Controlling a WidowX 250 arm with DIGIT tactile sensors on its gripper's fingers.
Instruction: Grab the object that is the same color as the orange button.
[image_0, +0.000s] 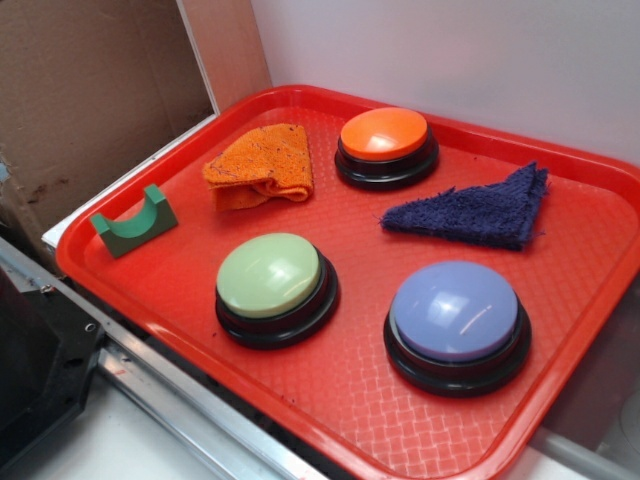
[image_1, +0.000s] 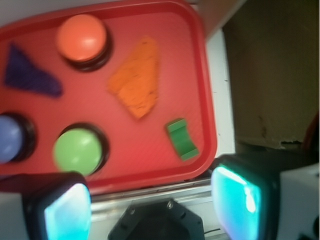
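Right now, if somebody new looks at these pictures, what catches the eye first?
The bright red tray fills the scene, carrying three dome buttons. The orange button sits at the back, with the crumpled orange rag to its left. The gripper hangs open above the tray's near edge.

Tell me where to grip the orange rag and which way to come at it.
Come straight down from above. The orange rag lies folded and bunched on the tray. Its raised fold at the near edge is probably the best spot to pinch. The fingers look spread wide, away from the tray's near rim, so the gripper must first move in.
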